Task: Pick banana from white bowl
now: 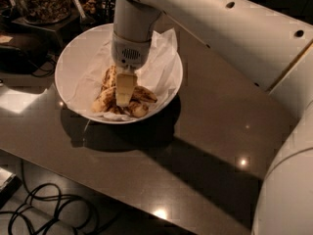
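The white bowl [66, 67] stands on the dark table at the upper left, lined with crumpled white paper [161, 58]. Several brown-spotted bananas lie in its near half. The banana [103, 97], long and curved, lies at the left of the pile. Shorter pieces [144, 95] lie to its right. My gripper [124, 89] reaches straight down from the white wrist [131, 38] into the bowl. It sits in the middle of the pile, right beside the banana, and hides part of it.
The dark table top [205, 131] stretches to the right and front of the bowl. Containers of dark food [41, 1] and black devices [19, 58] stand behind and left of the bowl. Black cables [49, 209] lie on the floor below the table's front edge. My white arm [274, 48] fills the right side.
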